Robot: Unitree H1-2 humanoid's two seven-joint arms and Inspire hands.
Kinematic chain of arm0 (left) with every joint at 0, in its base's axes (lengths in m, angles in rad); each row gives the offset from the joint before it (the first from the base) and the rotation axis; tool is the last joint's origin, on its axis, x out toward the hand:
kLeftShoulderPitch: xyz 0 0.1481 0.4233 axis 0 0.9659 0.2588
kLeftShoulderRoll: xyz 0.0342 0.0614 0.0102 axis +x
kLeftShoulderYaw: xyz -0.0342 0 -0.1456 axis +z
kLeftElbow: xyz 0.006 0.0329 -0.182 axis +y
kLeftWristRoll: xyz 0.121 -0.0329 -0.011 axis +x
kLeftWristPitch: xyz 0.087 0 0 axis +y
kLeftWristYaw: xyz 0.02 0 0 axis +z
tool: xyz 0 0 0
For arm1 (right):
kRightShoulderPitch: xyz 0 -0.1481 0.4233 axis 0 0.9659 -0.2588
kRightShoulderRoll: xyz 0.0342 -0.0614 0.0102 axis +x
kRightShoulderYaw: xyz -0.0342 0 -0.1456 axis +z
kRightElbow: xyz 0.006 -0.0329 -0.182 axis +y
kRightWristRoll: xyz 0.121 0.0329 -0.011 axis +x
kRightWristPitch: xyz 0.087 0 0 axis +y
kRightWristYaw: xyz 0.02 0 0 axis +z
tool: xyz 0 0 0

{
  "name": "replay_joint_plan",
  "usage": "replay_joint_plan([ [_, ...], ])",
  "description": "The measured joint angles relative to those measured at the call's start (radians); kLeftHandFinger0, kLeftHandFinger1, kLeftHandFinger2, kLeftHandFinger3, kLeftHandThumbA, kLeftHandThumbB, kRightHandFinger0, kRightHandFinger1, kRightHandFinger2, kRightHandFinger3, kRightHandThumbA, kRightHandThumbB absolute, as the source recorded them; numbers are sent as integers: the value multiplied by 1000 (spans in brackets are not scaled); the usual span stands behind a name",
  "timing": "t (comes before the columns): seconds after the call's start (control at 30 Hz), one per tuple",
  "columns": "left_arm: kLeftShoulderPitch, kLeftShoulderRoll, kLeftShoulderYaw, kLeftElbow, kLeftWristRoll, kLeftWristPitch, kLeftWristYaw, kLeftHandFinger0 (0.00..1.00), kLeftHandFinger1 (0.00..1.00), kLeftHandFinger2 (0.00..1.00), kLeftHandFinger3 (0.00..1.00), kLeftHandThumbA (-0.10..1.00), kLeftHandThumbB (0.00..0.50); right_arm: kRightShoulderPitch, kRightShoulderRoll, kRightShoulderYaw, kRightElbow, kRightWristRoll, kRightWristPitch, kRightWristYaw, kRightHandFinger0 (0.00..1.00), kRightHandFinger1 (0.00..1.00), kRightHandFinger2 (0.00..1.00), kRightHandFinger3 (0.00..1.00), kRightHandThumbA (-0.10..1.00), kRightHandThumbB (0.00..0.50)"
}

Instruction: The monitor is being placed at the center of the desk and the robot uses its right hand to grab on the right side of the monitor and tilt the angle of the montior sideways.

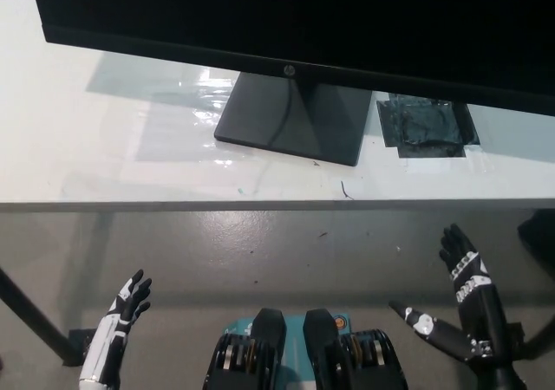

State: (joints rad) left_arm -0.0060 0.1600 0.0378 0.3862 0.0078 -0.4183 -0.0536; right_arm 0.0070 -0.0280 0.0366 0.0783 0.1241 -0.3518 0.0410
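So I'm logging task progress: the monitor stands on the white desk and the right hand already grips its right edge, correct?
Not quite. In the head view the monitor does stand on the white desk, but the right hand is open, below the desk's front edge, touching nothing. The left hand rests low too.

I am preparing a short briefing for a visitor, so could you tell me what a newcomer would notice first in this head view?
The large black flat-screen monitor fills the top, on its dark rectangular base on the glossy white desk. A patch of black tape lies right of the base. Below the desk edge, over grey floor, the white left hand and black right hand hang open and empty.
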Motion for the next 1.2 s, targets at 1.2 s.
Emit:
replay_joint_plan([
  [1.2,0,-2,-1,13,0,1,0,1000,1000,1000,1000,1000,237,-237,40,-97,-56,701,418,27,1000,1000,1000,1000,1000,335],
])
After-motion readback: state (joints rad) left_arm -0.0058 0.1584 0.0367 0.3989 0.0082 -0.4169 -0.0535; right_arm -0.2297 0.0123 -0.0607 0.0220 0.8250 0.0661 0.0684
